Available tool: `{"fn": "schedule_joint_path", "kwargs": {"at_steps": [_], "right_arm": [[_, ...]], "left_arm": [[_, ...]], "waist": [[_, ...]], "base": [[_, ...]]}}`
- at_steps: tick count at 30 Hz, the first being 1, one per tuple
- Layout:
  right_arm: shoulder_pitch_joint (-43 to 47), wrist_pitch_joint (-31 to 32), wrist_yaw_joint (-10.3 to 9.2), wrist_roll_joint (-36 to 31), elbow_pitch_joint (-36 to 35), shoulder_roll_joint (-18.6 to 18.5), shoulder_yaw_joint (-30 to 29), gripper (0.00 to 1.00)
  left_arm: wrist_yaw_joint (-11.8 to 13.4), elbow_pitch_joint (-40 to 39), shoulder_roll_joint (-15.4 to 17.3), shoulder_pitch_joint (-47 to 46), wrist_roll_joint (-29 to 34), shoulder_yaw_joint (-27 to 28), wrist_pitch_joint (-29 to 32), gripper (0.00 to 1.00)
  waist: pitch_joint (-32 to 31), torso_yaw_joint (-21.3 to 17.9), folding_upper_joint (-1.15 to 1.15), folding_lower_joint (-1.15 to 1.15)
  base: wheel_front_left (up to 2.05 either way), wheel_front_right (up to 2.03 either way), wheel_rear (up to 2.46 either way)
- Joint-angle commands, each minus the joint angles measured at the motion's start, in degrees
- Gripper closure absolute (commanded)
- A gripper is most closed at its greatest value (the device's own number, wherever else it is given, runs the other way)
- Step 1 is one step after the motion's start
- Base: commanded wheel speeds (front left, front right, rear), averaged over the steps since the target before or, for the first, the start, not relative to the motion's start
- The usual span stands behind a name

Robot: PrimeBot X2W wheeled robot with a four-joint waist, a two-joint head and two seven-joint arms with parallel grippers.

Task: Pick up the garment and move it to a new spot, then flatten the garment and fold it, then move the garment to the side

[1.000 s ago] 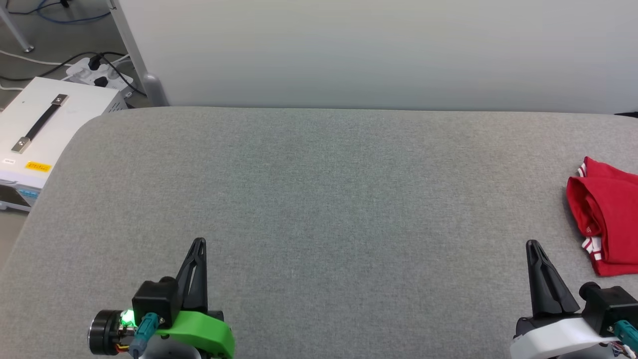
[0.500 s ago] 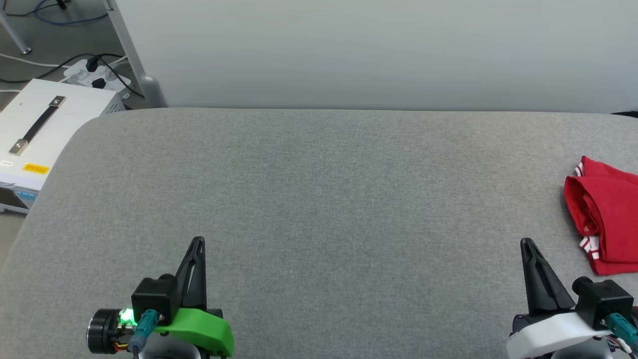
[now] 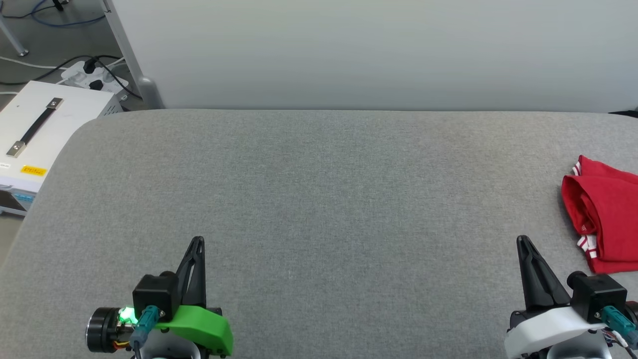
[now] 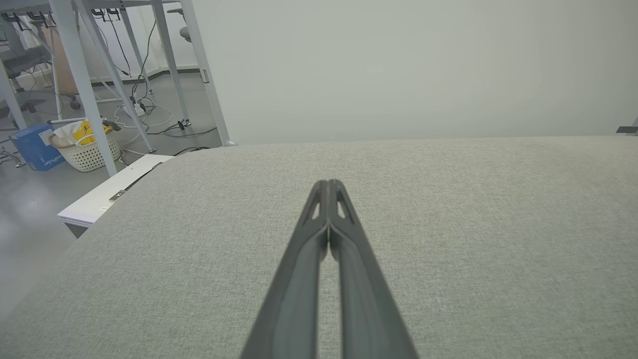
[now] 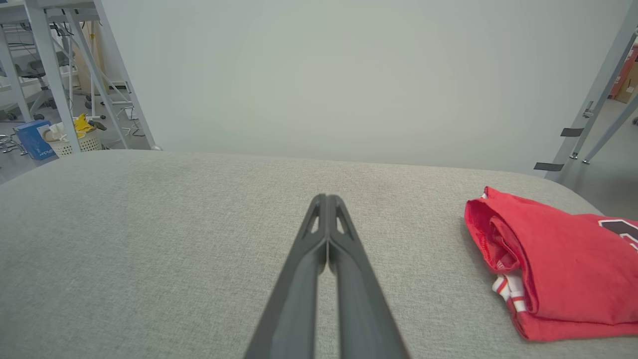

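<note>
Both claws are held well above the counter [image 3: 319,189] and hold nothing; my left claw [image 3: 198,241] has its fingers pressed together, and so does my right claw [image 3: 521,239]; the garment [image 3: 603,219] lies to the right of the right claw and a little beyond it, not touching, doubled into a compact red stack with striped trim peeking out on the claw's side; I judge it folded and set aside, so the claws sit clear to avoid snagging it.
</note>
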Motion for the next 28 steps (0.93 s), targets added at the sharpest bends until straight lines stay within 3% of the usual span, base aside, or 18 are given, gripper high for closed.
{"fn": "schedule_joint_path", "kwargs": {"at_steps": [1,28], "right_arm": [[-1.1,0.4,-0.02,-0.6,0.2,0.1,0.1,1.0],[-2.9,4.1,-0.04,-2.7,0.7,0.2,0.9,1.0]], "left_arm": [[0.6,-0.3,-0.3,-0.8,0.4,0.3,0.3,1.0],[1.4,-1.6,-0.5,-1.4,1.3,0.8,4.0,1.0]], "waist": [[0.0,0.0,0.0,0.0],[-0.2,-0.7,0.0,0.0]], "base": [[0.0,0.0,0.0],[0.0,0.0,0.0]]}}
